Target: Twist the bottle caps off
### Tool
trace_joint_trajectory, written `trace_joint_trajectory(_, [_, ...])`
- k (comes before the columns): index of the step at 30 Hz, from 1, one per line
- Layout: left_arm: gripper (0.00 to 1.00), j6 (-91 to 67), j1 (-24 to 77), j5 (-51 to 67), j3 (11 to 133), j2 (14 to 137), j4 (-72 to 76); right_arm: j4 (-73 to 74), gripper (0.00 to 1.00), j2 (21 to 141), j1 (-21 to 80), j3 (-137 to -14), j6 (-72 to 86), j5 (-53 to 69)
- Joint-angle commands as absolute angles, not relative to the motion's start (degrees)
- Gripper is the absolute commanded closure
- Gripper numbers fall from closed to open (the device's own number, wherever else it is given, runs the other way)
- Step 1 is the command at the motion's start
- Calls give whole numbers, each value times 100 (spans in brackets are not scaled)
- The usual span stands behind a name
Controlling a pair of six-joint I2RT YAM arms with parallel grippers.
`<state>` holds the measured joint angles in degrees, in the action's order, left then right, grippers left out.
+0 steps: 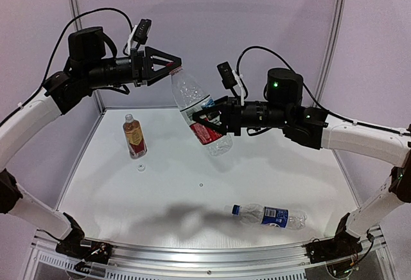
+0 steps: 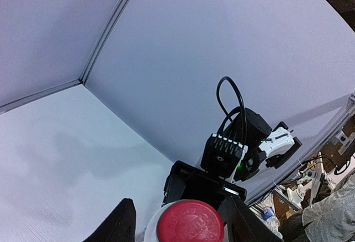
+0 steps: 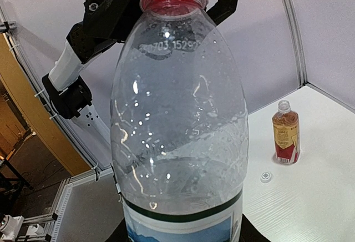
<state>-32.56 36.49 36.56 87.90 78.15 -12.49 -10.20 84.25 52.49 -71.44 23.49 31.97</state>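
My right gripper [image 1: 207, 122] is shut on the red-white label bottle [image 1: 200, 114] and holds it tilted in the air, neck up-left. Its red cap [image 1: 174, 69] is on. My left gripper [image 1: 173, 67] is open, its jaws either side of that cap [image 2: 189, 221]: one finger [image 2: 244, 225] touches it, the other [image 2: 117, 226] stands a little off. In the right wrist view the bottle [image 3: 180, 142] fills the frame. The amber bottle [image 1: 134, 137] stands uncapped at the left, its white cap [image 1: 140, 167] beside it. The blue-label bottle [image 1: 270, 215] lies near the front with its blue cap [image 1: 236, 210] on.
White walls with metal posts [image 1: 334, 36] close the back and sides of the white table [image 1: 192, 196]. A metal rail [image 1: 205, 254] runs along the near edge between the arm bases. A tiny ring-like speck [image 1: 201, 183] lies mid-table.
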Motion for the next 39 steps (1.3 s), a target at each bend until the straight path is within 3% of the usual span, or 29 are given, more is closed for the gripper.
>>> trace_joint_trajectory(1, [45,-3151,3699,3436,8967,7693,-1321,-1031,59,8494,5309,-7207,2373,3270])
trace_joint_trajectory(10, [59,-3157,3699,3296,9009,7670,-1353,-1039,58,8494,5310,-7216,2370,3252])
trace_joint_trajectory(17, [80,-3176,3717,3362,9008,7752,-1384,-1030,58,8516,5311,-7268,2354,3194])
trace_joint_trajectory(25, [82,-3246,3774,3223,8943,7787,-1425,-844,58,8559,5313,-7409,2241,2986])
trace_joint_trajectory(33, [84,-4267,4089,785,9425,7818,-3125,-47,58,8883,5314,-7852,1782,1329])
trace_joint_trajectory(39, [82,-4811,4342,220,9778,8030,-3516,365,58,9261,5313,-8200,1449,865])
